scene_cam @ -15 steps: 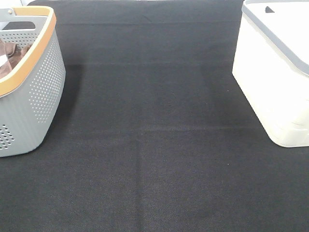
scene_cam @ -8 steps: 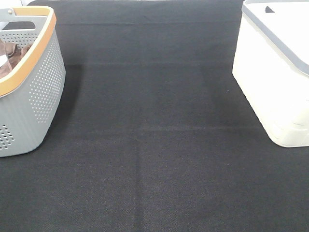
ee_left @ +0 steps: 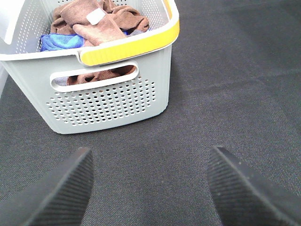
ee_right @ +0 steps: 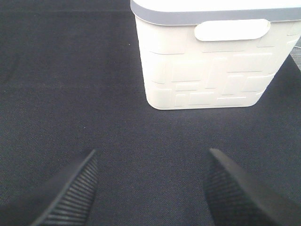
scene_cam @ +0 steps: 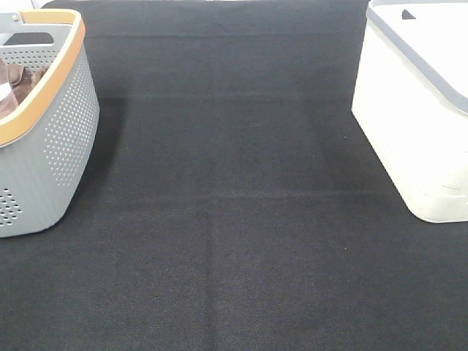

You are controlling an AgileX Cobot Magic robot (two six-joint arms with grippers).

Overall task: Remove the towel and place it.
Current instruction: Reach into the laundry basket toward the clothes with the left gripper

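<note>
The rust-brown towel (ee_left: 101,21) lies bunched in the grey perforated basket (ee_left: 108,101) with a yellow-orange rim, its white tag on top. In the high view only a bit of the towel (scene_cam: 18,79) shows inside the basket (scene_cam: 62,139) at the far left. My left gripper (ee_left: 149,181) is open and empty over the black mat, short of the basket's near wall. My right gripper (ee_right: 149,181) is open and empty over the mat, in front of the white bin (ee_right: 211,61). Neither gripper shows in the high view.
A blue cloth (ee_left: 59,40) lies in the basket beside the towel. The white bin (scene_cam: 417,102) with a grey rim stands at the right edge. A black mat (scene_cam: 234,219) covers the table between the basket and the bin.
</note>
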